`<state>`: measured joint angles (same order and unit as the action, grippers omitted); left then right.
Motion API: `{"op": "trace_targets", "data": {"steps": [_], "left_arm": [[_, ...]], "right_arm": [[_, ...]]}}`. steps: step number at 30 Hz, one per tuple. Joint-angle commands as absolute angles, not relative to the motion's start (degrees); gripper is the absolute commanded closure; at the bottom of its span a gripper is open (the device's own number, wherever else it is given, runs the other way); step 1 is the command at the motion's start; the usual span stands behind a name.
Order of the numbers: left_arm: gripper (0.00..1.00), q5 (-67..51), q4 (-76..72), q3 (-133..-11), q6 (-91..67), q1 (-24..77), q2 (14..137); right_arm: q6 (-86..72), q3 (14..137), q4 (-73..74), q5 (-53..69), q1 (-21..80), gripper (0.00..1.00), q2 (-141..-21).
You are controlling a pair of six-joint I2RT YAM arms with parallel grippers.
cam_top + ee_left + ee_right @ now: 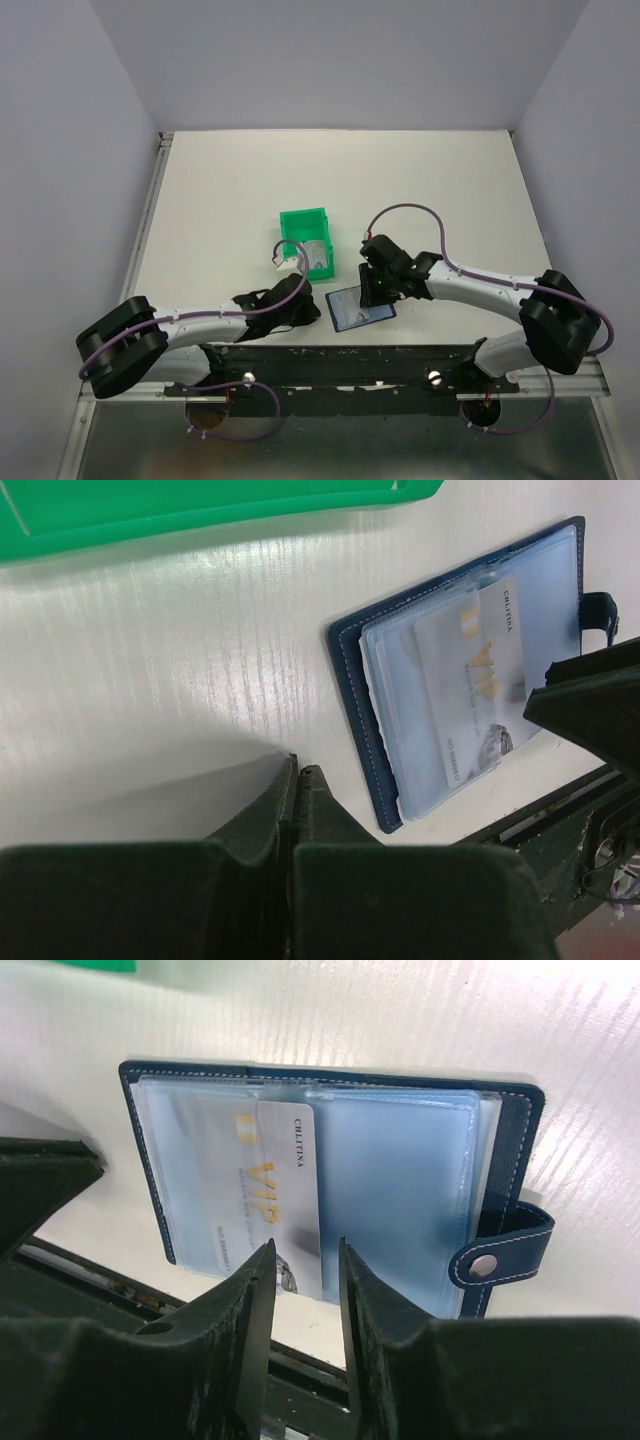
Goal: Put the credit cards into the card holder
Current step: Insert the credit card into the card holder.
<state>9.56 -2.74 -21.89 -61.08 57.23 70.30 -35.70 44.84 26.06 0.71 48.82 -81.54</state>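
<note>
The navy card holder (360,310) lies open on the table near the front edge, its clear sleeves up and its snap tab (500,1260) to one side. A pale card with gold VIP print (285,1195) sits slanted and partly inside a sleeve, with one corner past the holder's edge; it also shows in the left wrist view (470,670). My right gripper (305,1250) is open, its fingertips on either side of that corner without touching it. My left gripper (297,772) is shut and empty on the table beside the holder (350,680). A second grey card (318,255) lies in the green bin.
The green plastic bin (300,222) stands just behind the holder and the left gripper (308,306). The right gripper (373,296) is over the holder's far edge. The table's front edge with a dark rail (400,352) lies right below the holder.
</note>
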Motion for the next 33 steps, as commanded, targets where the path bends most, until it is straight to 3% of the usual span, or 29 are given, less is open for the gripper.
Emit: {"op": "trace_targets", "data": {"steps": [1,8,33], "left_arm": [[1.00,8.26,-1.14,-22.67,-59.94,57.57,72.24],[1.00,7.47,-2.20,-23.55,-59.68,57.57,74.09],[1.00,5.27,-5.89,-24.08,-59.50,57.66,78.66]], "right_arm": [[-33.58,44.82,24.44,-3.51,49.13,0.64,-81.65],[-32.43,46.49,23.30,-3.60,49.04,0.72,-85.25],[-33.31,42.19,11.43,10.45,48.61,0.68,-88.07]]}}
